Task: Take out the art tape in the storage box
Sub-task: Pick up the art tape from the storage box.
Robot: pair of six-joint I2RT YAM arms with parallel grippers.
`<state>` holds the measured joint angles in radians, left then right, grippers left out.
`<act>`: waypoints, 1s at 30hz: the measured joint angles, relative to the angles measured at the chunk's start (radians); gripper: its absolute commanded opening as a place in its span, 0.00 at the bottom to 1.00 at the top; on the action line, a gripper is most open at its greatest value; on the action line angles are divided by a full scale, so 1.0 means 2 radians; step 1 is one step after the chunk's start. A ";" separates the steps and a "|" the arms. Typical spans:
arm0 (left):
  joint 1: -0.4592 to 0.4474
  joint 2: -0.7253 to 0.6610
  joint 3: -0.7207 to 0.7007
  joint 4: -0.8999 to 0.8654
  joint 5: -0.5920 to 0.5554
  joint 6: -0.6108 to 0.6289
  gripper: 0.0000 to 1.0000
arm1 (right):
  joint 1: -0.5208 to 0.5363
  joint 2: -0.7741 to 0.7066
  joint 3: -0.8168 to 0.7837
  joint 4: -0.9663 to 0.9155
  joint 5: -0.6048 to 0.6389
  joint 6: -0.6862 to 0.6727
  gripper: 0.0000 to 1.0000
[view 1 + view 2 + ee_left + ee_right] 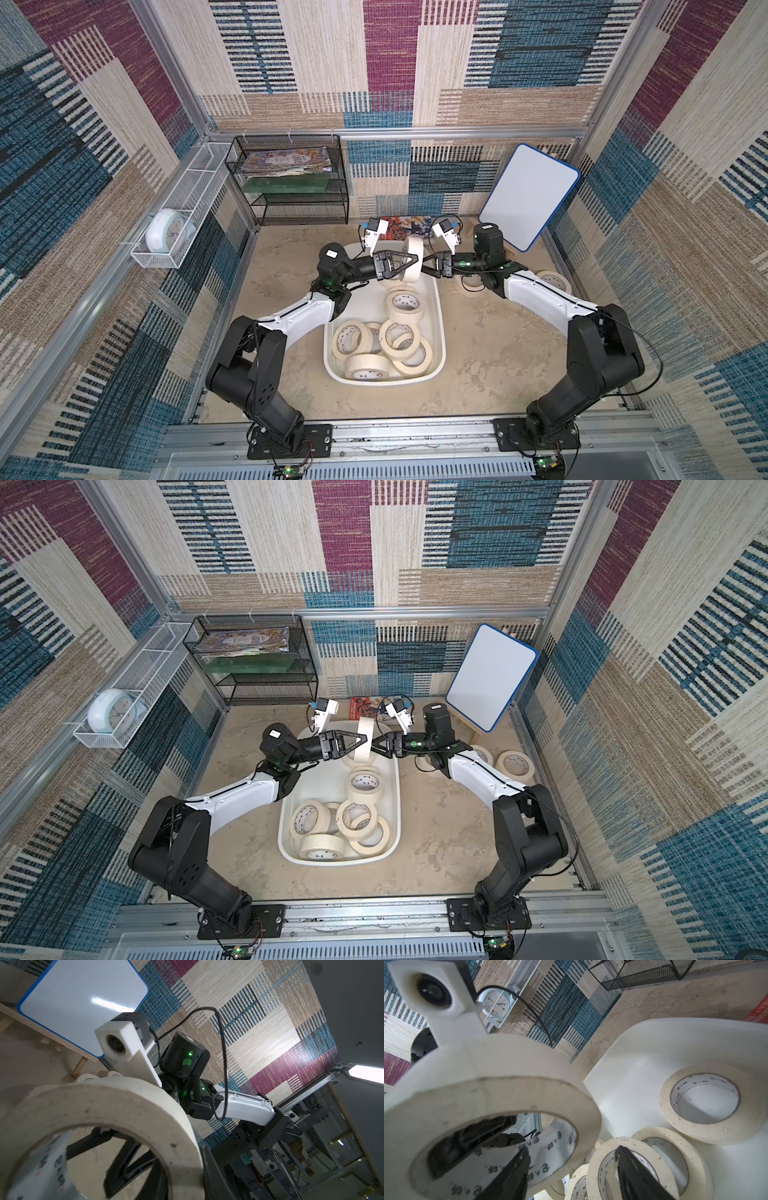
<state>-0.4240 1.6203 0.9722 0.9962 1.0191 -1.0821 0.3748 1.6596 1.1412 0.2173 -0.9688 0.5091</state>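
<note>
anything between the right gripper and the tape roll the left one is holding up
Nothing visible. The left gripper holds the tape roll upright above the storage box, and the right gripper has its open jaws at the roll's far face, with no object in the gap. Other rolls lie below.

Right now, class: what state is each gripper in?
Left gripper: shut on a tape roll.
Right gripper: open, holding nothing.
</note>
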 measured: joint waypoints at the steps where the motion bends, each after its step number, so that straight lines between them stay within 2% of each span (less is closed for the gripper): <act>1: -0.002 0.003 0.002 0.002 0.002 -0.003 0.00 | 0.000 0.007 0.002 0.004 -0.001 0.002 0.65; 2: -0.003 0.007 0.005 0.003 0.002 -0.003 0.00 | 0.001 0.012 0.005 0.008 -0.002 0.006 0.62; 3: -0.004 0.010 0.006 0.003 0.002 -0.003 0.00 | 0.001 0.018 0.009 0.013 -0.003 0.010 0.55; 4: -0.004 0.013 0.007 0.003 0.003 -0.005 0.00 | 0.002 0.021 0.012 0.017 -0.003 0.010 0.42; 5: -0.005 0.016 0.008 0.003 0.003 -0.005 0.00 | 0.003 0.024 0.015 0.021 -0.004 0.011 0.19; 6: -0.005 0.018 0.009 0.002 0.004 -0.005 0.00 | 0.004 0.026 0.016 0.023 -0.003 0.012 0.07; 7: -0.005 0.019 0.011 0.003 0.010 -0.002 0.00 | 0.004 0.026 0.016 0.020 0.004 0.012 0.00; 10: -0.003 0.017 0.014 -0.005 0.011 0.007 0.00 | 0.000 0.021 0.015 0.016 0.003 -0.001 0.00; 12: -0.004 0.009 0.016 -0.028 0.013 0.027 0.12 | 0.001 0.016 0.017 0.003 0.008 -0.007 0.00; 15: -0.006 -0.012 0.022 -0.098 0.012 0.086 0.45 | 0.001 0.009 0.021 -0.017 0.016 -0.020 0.00; 17: -0.006 -0.035 0.029 -0.175 -0.005 0.146 0.72 | 0.002 0.003 0.024 -0.039 0.034 -0.033 0.00; 19: -0.005 -0.058 0.033 -0.245 -0.019 0.199 0.84 | 0.002 -0.002 0.028 -0.064 0.063 -0.047 0.00; 24: 0.011 -0.111 0.040 -0.404 -0.074 0.307 0.87 | -0.009 -0.031 0.031 -0.132 0.120 -0.080 0.00; 27: 0.041 -0.131 0.044 -0.481 -0.117 0.344 0.86 | -0.031 -0.056 0.033 -0.173 0.151 -0.097 0.00; 30: 0.073 -0.149 0.031 -0.533 -0.160 0.363 0.85 | -0.056 -0.073 0.049 -0.229 0.208 -0.120 0.00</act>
<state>-0.2775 1.3216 1.0340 -0.0696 0.6991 -0.3569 0.2619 1.5139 1.2388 -0.2413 -0.5522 0.2695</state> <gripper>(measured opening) 0.853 0.223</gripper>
